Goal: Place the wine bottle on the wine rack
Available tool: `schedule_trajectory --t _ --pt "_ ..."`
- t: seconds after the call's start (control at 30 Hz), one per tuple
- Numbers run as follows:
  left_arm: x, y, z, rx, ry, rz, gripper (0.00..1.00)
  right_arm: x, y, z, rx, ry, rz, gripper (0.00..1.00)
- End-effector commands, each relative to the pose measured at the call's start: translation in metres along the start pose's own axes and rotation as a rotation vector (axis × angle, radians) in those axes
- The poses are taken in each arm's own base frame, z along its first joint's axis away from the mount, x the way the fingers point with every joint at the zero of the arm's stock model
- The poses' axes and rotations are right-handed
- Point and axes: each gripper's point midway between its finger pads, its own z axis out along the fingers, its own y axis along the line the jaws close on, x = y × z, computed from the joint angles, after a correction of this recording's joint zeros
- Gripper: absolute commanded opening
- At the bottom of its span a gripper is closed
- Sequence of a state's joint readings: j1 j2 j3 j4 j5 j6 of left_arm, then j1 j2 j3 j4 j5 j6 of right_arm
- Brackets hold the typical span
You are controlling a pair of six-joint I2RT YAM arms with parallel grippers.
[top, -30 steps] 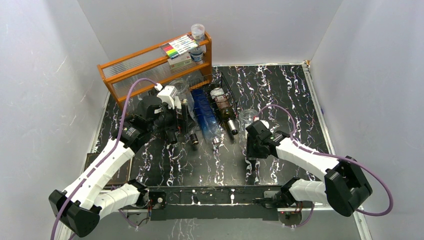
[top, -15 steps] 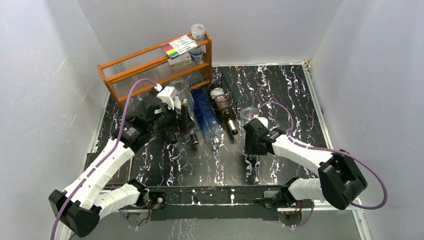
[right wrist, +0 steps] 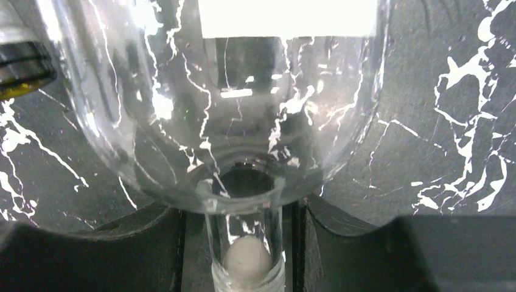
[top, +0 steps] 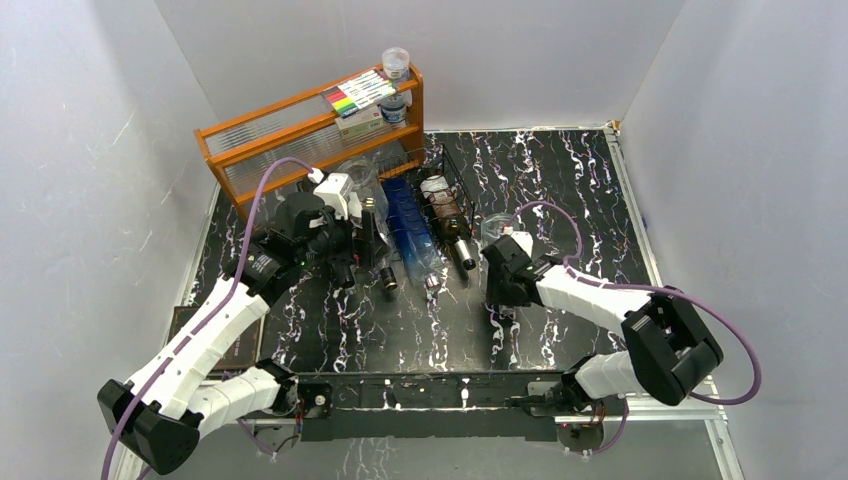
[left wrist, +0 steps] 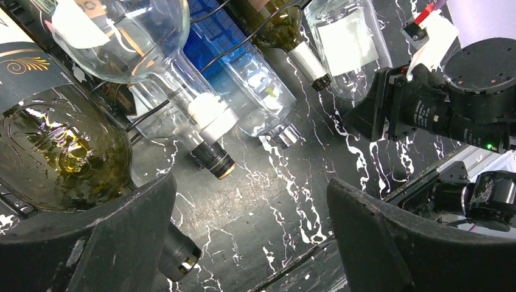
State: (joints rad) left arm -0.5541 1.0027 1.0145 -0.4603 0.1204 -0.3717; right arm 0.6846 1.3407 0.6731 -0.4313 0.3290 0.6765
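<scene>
Two fingers of the right pincer (right wrist: 243, 213) flank the neck of the wine bottle (right wrist: 231, 91), which lies on the desk (top: 560, 190) just beside the wine rack (top: 450, 195); pinching or loose, I cannot tell. The left pincer (left wrist: 249, 201) is spread wide.

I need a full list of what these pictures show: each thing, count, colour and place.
table: 1, black, white veins.
shelf: 1, orange wood, back left.
marker pack: 1, multicoloured, shelf top.
jars: 2, both clear, shelf's right end.
wine rack: 1, black wire, centre back.
dark bottle: 1, white neck band, on the rack.
blue bottle: 1, left of it.
capped bottle: 1, clear, left of the blue.
green bottle: 1, olive, leftmost.
labelled bottle: 1, clear, right of the rack.
left gripper: jaws wide open above the bottles.
right gripper: jaws around the labelled bottle's neck, slightly apart.
</scene>
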Motion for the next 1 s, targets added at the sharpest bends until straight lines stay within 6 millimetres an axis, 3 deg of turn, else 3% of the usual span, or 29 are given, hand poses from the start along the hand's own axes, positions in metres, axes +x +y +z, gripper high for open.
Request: schedule_trajectory --t 0.0,0.23,0.6,0.67,0.9,0.97 --pt "-0.007 -0.002 -0.009 0.000 -0.023 0.018 0.93 -0.029 0.005 0.003 0.005 -0.092 0.045 0.56" --pt "-0.006 -0.001 -0.010 -0.008 -0.025 0.019 0.94 -0.034 0.008 0.007 -0.034 -0.143 0.047 0.55" --pt "-0.006 0.000 -0.010 -0.012 -0.023 0.020 0.94 -0.020 0.003 0.017 -0.034 -0.128 0.043 0.50" --pt "-0.006 0.000 -0.010 -0.012 -0.025 0.021 0.94 -0.017 0.001 0.020 -0.026 -0.125 0.043 0.44" --pt "-0.006 0.002 -0.011 -0.024 -0.024 0.023 0.94 -0.013 -0.005 0.026 0.005 -0.115 0.042 0.01" --pt "-0.007 0.003 -0.012 -0.028 -0.027 0.024 0.94 -0.016 -0.005 0.025 0.005 -0.132 0.051 0.00"
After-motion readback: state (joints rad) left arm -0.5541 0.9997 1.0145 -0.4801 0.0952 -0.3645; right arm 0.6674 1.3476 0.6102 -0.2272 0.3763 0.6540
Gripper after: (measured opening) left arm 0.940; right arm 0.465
